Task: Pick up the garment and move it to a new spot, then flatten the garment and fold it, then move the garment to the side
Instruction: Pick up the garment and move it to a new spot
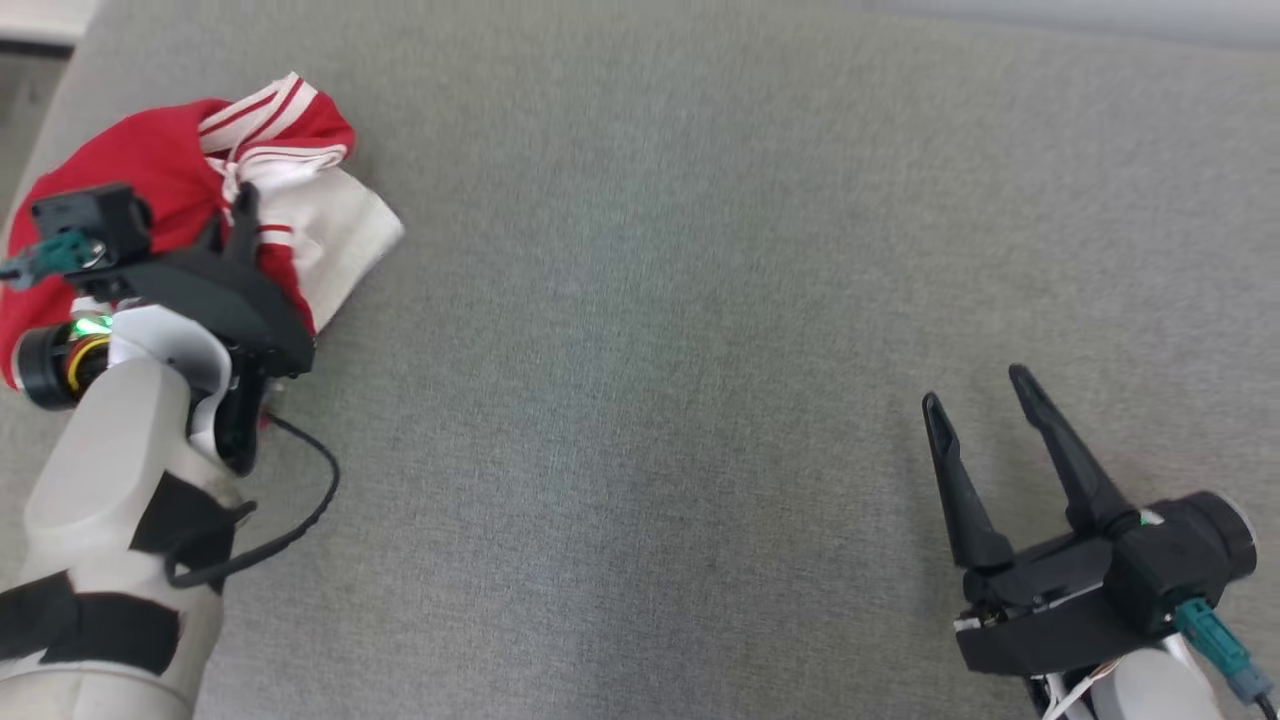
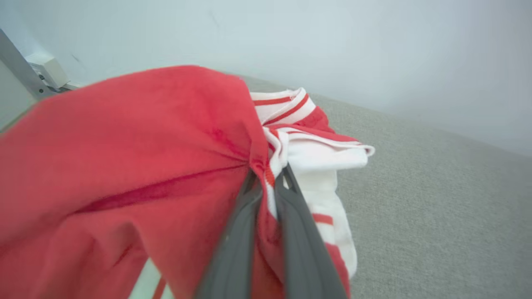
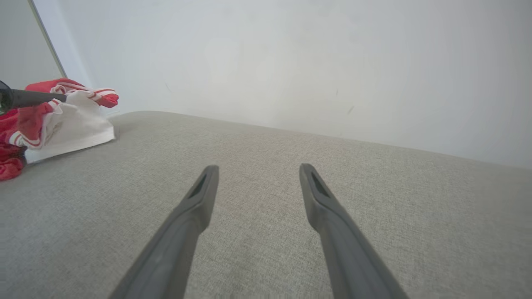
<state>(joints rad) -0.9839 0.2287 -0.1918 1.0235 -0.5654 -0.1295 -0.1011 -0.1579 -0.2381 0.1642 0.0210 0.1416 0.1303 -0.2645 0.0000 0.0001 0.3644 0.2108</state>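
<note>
Head view. The worktop (image 1: 640,400) is covered in grey woven fabric and lies flat. Its left edge runs up the top left corner, with a pale strip beyond it. A pale band marks the far edge at the top right. The garment (image 1: 150,160), red with white panels and red-striped trim, lies bunched near the far left corner, close to that left edge. The left tool (image 1: 243,205) reaches into the bunch, its dark fingers drawn together in the cloth. A black cable (image 1: 310,500) loops from the left forearm over the fabric. The right tool (image 1: 975,385) is at the lower right, fingers spread wide with nothing between them. It is well apart from the garment, with open grey surface between the two.

Left wrist view. The fingers are narrow and pinch a fold where red cloth meets the white striped trim, so the left tool holds the garment. Red cloth bulges to the left and a white panel drapes to the right onto the worktop. Behind is a pale wall (image 2: 374,50). A grey metal post (image 2: 16,66) and a small white box (image 2: 48,68) are at the upper left.

Right wrist view. The fingers stand wide over bare grey fabric. The garment is at the far left with a dark finger (image 3: 37,97) of the left tool across it. The pale wall closes the far side.
</note>
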